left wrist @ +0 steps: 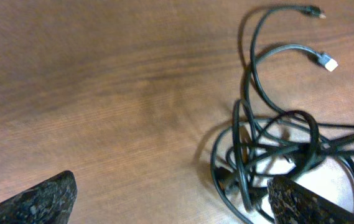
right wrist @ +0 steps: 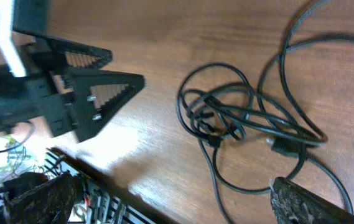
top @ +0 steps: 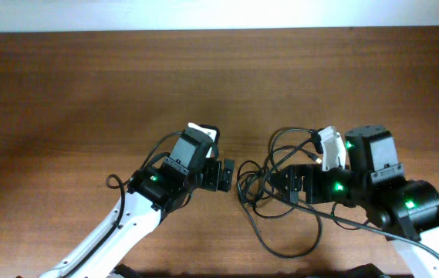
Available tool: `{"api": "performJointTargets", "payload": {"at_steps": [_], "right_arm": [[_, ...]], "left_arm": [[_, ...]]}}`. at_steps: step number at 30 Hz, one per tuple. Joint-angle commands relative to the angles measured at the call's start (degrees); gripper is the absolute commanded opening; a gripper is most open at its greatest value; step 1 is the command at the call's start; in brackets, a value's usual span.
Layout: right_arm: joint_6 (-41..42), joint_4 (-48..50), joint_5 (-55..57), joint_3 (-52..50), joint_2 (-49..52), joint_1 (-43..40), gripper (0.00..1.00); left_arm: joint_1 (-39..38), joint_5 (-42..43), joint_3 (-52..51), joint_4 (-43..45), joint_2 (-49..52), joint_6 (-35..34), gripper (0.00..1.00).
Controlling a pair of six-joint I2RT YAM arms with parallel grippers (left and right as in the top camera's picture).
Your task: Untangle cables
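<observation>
Left gripper (top: 227,174) points across the brown wooden table (top: 88,93), with the thin black flexible cables (top: 259,189) just beside its tips. The right gripper (top: 282,185) faces it from the far side of the bundle, so the cables lie between the two grippers, on the half of the table nearer the robot.

Condition of the cables: one knotted bundle of several overlapping loops, lying flat on the wood. In the left wrist view two loose ends curve away from the knot. One ends in a pale, silvery plug (left wrist: 329,63) and the other in a small dark plug (left wrist: 314,11). In the overhead view one large loop trails toward the robot's edge of the table, and another arcs out beyond the right gripper.

Left gripper: jaws spread wide, nothing between them. In its wrist view the bundle sits off to one side, and the lowest loops run up to the tip of one finger (left wrist: 307,202). Contact cannot be confirmed. The other finger (left wrist: 40,199) is over bare wood.

Right gripper: jaws also spread wide, nothing held. In its wrist view the knot lies ahead of the fingers. One loop passes close to a finger (right wrist: 313,202), and whether it touches cannot be told.
</observation>
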Motion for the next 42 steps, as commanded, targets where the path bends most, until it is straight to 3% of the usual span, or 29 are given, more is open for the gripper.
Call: {"api": "performJointTargets", "payload": {"at_steps": [1,2,3,5,20,26,31,33,42], "right_arm": [[0.4,-0.3,-0.7,-4.0,3.1,0.2,0.98],[0.4,-0.4,-1.5,-5.2,4.6,0.2,0.98],[0.4,-0.4,-2.0,-5.9,5.7,0.2,0.88],[0.4,-0.4,-2.3,-6.1,7.4,0.2,0.79],[11.2,-8.7,11.0,-7.2,9.0,0.2,0.8],[25.6,3.7,12.2,-17.7,9.0,0.2,0.83],[29.3,20.4,6.5,-26.3,9.0,0.2,0.81],[31.1,23.6,6.7,-28.3,9.0,0.2,0.76],[33.2,27.8,8.8,-31.8,10.1,0.2,0.34]], "left_arm": [[-0.1,3.1,0.0,-2.3,0.4,0.8,0.99],[-0.1,3.1,0.0,-2.8,0.4,0.8,0.99],[-0.1,2.9,0.0,-2.9,0.4,0.7,0.99],[-0.1,2.9,0.0,-2.9,0.5,0.8,0.99],[-0.1,2.7,0.0,-4.6,0.5,0.7,0.99],[-0.1,2.6,0.0,-4.5,0.5,0.7,0.99],[-0.1,2.3,0.0,-4.6,0.5,0.7,0.99],[-0.1,2.3,0.0,-4.6,0.5,0.7,0.99],[-0.1,2.3,0.0,-4.3,3.1,0.7,0.99]]}}
